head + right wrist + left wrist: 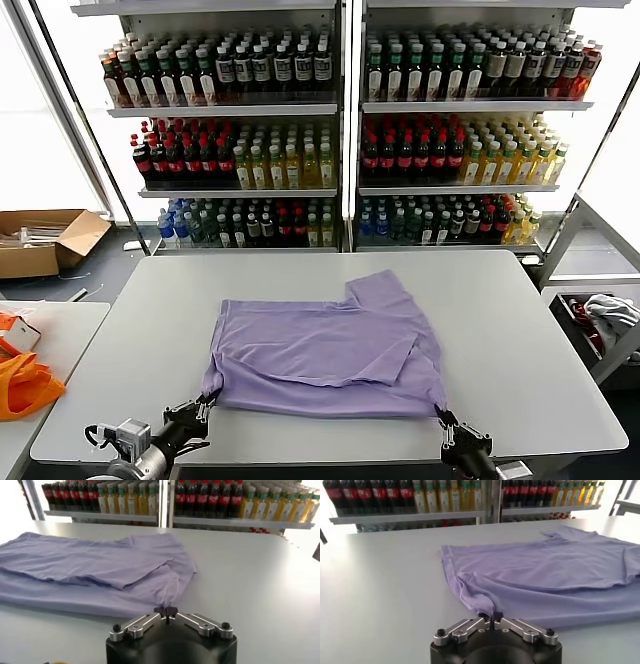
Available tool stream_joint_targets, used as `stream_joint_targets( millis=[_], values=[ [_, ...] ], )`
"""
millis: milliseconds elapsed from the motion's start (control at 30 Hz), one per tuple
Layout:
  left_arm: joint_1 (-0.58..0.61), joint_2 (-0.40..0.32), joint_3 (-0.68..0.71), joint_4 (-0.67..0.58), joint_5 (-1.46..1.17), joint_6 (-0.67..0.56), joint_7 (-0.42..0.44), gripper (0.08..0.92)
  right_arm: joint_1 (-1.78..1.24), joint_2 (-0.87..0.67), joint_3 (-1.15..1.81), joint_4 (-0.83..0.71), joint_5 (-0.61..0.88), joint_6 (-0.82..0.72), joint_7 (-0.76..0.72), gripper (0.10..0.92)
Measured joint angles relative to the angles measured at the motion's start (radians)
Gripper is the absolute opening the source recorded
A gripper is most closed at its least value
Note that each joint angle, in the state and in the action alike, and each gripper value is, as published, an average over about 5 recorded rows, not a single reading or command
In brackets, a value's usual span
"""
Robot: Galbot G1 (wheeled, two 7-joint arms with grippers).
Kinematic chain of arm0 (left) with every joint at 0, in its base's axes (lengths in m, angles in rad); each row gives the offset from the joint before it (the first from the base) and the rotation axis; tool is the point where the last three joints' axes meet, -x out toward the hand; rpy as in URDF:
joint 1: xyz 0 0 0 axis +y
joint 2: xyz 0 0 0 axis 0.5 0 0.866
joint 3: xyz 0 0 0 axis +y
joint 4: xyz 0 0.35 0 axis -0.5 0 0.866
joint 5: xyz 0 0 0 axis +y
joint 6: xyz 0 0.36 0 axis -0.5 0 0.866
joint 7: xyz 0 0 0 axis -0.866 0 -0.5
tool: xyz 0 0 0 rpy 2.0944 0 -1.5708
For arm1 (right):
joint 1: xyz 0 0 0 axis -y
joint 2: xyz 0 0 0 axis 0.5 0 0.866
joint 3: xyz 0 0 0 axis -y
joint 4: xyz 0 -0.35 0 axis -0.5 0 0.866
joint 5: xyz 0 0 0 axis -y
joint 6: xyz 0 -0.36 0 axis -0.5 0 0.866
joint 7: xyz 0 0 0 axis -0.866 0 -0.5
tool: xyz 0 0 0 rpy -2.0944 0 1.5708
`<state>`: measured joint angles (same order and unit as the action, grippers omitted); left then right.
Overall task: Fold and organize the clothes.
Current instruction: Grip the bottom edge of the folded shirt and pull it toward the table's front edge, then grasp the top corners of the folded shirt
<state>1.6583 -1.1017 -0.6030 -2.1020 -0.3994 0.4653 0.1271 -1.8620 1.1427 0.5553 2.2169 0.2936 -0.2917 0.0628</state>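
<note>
Lying partly folded in the middle of the surface, the T-shirt looks thin, light and floppy, so the left gripper and right gripper, each pinched closed on a near corner, seem sensibly placed.

T-shirt: plain lavender, no print showing. Table: pale grey. Bag: orange. Box: brown cardboard. Shelved bottles: dark cola with red labels, yellow, green. Grippers: black.
</note>
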Motion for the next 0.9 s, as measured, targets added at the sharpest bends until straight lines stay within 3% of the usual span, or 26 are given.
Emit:
stream_joint_targets(
  millis=[200, 300, 900],
  values=[
    [0.089, -0.026, -0.025, -0.058, 0.028, 0.002, 0.003, 0.126, -0.053, 0.008, 0.018, 0.024, -0.024, 0.005, -0.020, 0.106],
    [0.122, -0.032, -0.037, -0.083, 0.037, 0.000, 0.004, 0.177, -0.069, 0.011, 0.029, 0.036, -0.029, 0.007, -0.026, 0.147],
    [0.124, 0.036, -0.146, -0.120, 0.016, 0.005, 0.026, 0.685, 0.034, -0.014, 0.152, 0.035, -0.002, -0.007, -0.103, 0.647]
  ],
)
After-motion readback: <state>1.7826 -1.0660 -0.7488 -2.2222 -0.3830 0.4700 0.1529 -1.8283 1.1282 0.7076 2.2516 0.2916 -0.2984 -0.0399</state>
